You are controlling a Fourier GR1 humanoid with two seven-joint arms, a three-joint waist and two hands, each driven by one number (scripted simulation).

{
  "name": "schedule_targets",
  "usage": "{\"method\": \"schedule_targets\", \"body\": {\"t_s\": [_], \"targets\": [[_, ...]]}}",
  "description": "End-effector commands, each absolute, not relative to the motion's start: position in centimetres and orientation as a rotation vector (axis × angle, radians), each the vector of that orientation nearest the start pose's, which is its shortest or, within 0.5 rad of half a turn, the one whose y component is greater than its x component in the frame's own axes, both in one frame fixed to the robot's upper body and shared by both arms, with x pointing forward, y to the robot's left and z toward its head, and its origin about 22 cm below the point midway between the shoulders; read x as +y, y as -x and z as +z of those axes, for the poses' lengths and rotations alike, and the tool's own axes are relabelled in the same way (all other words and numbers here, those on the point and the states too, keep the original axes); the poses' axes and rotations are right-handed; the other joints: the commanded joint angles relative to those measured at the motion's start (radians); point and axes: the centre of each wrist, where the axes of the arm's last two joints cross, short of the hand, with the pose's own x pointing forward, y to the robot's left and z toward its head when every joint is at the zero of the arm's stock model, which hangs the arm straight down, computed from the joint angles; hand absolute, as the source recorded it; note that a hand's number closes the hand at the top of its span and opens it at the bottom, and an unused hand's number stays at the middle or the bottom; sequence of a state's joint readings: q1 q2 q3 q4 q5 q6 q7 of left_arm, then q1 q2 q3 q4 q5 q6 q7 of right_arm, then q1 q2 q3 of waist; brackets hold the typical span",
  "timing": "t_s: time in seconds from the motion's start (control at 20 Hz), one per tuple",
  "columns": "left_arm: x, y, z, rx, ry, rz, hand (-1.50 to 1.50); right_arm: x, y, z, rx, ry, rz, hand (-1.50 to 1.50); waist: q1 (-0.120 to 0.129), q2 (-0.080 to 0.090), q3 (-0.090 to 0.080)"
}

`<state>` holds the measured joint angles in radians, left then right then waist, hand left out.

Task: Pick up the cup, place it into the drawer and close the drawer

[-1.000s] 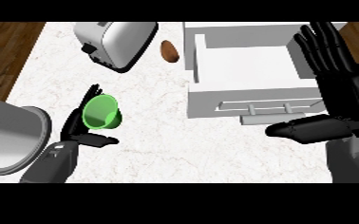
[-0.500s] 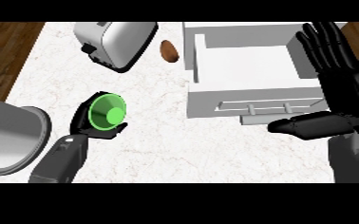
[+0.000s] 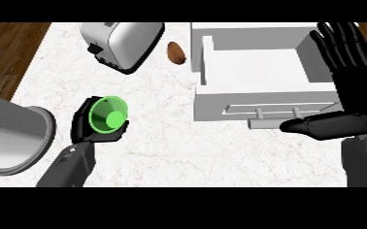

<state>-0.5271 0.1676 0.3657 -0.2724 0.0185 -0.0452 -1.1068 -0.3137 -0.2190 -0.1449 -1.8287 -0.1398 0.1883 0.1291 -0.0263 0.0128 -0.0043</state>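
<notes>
We have the green cup gripped in our left hand, just lifted and tipped.
Fingers now curl round it, well left of the open white drawer; our right hand rests open beside it.

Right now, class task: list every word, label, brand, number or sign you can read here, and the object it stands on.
None: no text, number or sign shows on the toaster, green cup, white drawer, the counter or the grey pot.
</notes>
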Motion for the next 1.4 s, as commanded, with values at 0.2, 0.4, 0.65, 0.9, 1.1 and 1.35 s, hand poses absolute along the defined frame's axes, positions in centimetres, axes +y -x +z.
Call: {"method": "schedule_targets", "body": {"t_s": [0.2, 0.4, 0.65, 0.9, 1.1, 1.35], "targets": [[27.6, -31.1, -11.5, -2.111, 0.096, 0.178, 1.50, -27.0, -26.7, 15.5, -1.994, -0.052, 0.268, -1.50, 0.014, -0.013, 0.003], [23.7, -35.4, -7.4, -2.136, 0.184, 0.072, 1.50, -26.9, -27.2, 15.6, -1.981, -0.013, 0.274, -1.50, 0.025, -0.016, 0.004], [19.4, -40.1, 0.1, -2.176, 0.242, 0.003, 1.50, -27.2, -26.5, 16.0, -1.983, -0.013, 0.236, -1.50, 0.034, -0.025, 0.006], [15.6, -41.9, 6.3, -2.163, 0.296, -0.070, 1.50, -28.5, -26.4, 13.5, -1.980, 0.002, 0.270, -1.50, 0.031, -0.020, 0.005], [11.9, -42.1, 10.5, -2.151, 0.304, -0.110, 1.50, -27.5, -26.4, 14.2, -1.982, 0.001, 0.262, -1.50, 0.022, -0.020, 0.005], [7.2, -43.2, 16.3, -2.146, 0.230, -0.167, 1.50, -27.6, -27.8, 15.7, -1.989, -0.003, 0.263, -1.50, -0.002, -0.013, 0.005]]}}
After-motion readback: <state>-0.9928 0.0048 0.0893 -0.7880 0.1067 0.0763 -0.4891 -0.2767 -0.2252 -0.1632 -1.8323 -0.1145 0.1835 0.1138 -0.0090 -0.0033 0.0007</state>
